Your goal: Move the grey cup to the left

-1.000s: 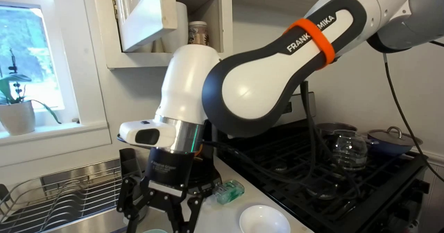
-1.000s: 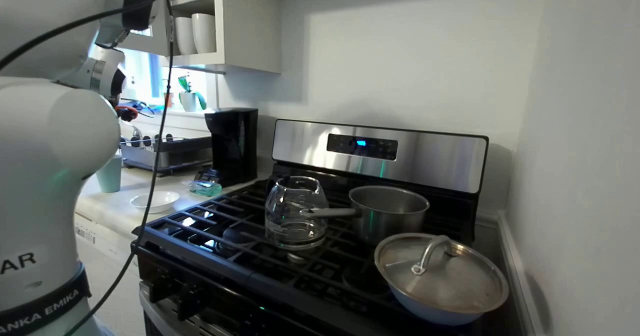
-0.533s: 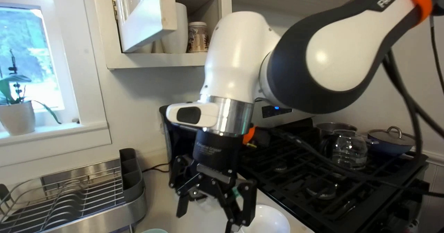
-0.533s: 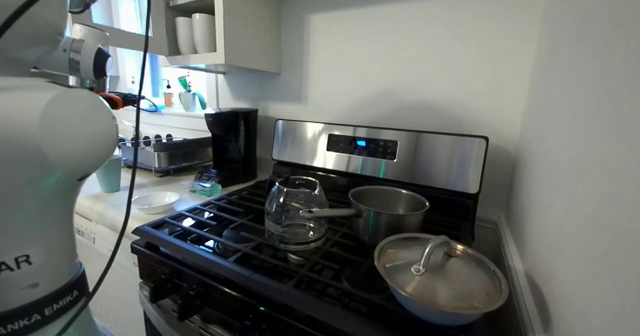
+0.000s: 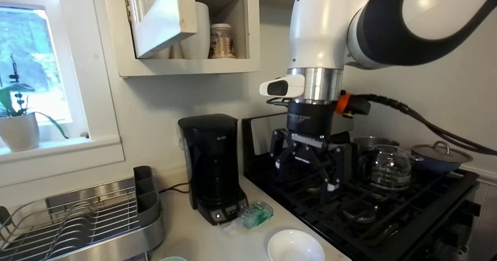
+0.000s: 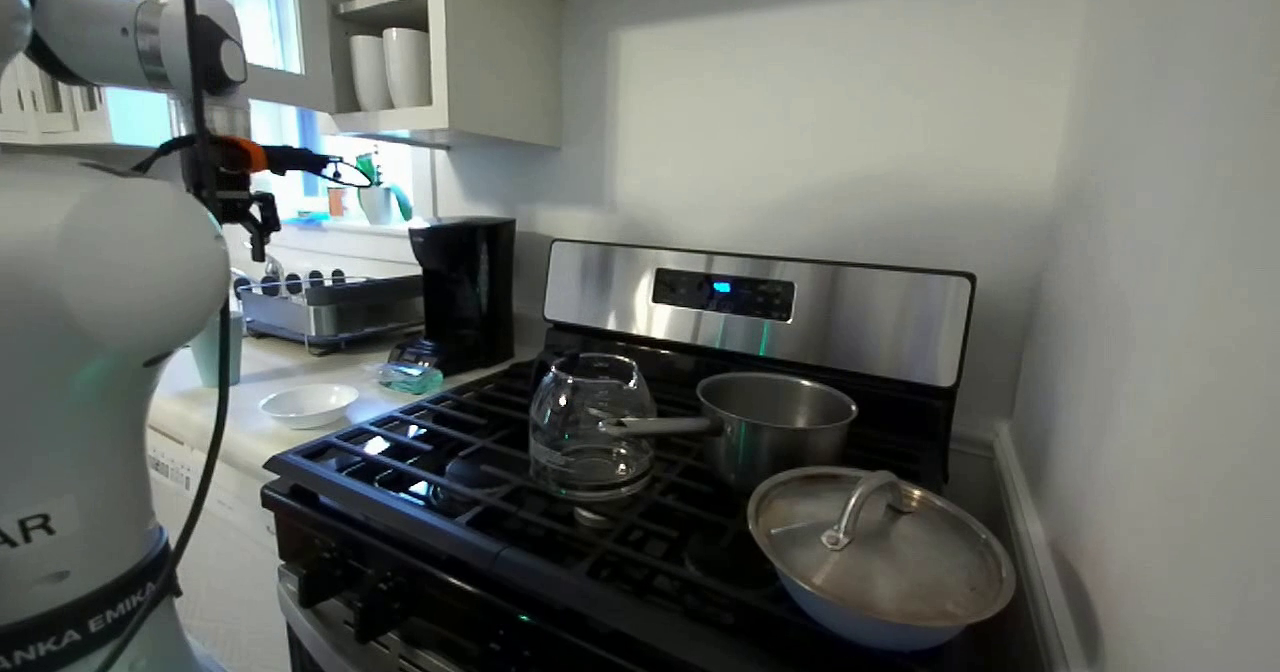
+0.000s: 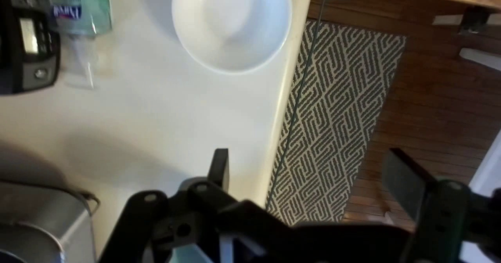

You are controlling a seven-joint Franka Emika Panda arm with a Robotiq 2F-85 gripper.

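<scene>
A pale grey-green cup [image 6: 207, 360] stands upright on the counter, partly hidden behind the arm and cable in an exterior view. Only its rim [image 5: 172, 258] shows at the bottom edge in an exterior view. A pale teal patch [image 7: 191, 254] behind the gripper linkage in the wrist view looks like this cup. My gripper [image 5: 304, 176] is open with nothing between its fingers, pointing down, raised above the counter and apart from the cup. It also shows in an exterior view [image 6: 258, 234]. In the wrist view the wide-open fingers [image 7: 309, 169] straddle the counter's front edge.
A white bowl [image 5: 296, 247], a green soap bottle [image 5: 256, 214] and a black coffee maker [image 5: 213, 167] stand on the counter. A dish rack [image 5: 93, 234] stands beside them. The stove holds a glass carafe [image 6: 590, 442], a pot [image 6: 775, 432] and a lidded pan [image 6: 880, 562]. A cabinet door [image 5: 171, 24] hangs open.
The gripper has moved up and to the right in an exterior view, uncovering the coffee maker and soap bottle. It has stayed open. The cup and bowl have not moved.
</scene>
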